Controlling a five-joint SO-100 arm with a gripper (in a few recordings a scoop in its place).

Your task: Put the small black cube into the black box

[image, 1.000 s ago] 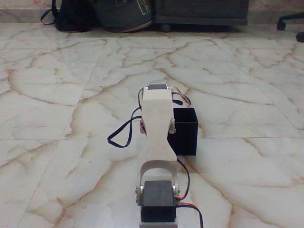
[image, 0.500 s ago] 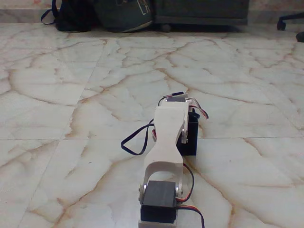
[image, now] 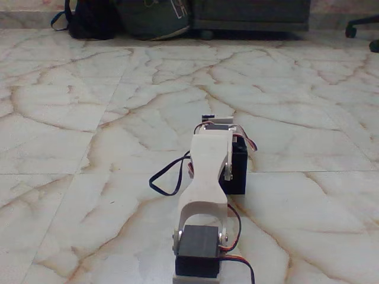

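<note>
Right of centre, low in the fixed view, I see the box (image: 238, 171) on the marble floor (image: 71, 148), its left side hidden behind my white arm (image: 207, 171). I can't make out the cube anywhere. My arm reaches away from the camera and ends past the box's far edge, at its left; the gripper is hidden behind the arm's upper servo, so I cannot tell how it stands. Bags (image: 127, 18) line the top edge.
</note>
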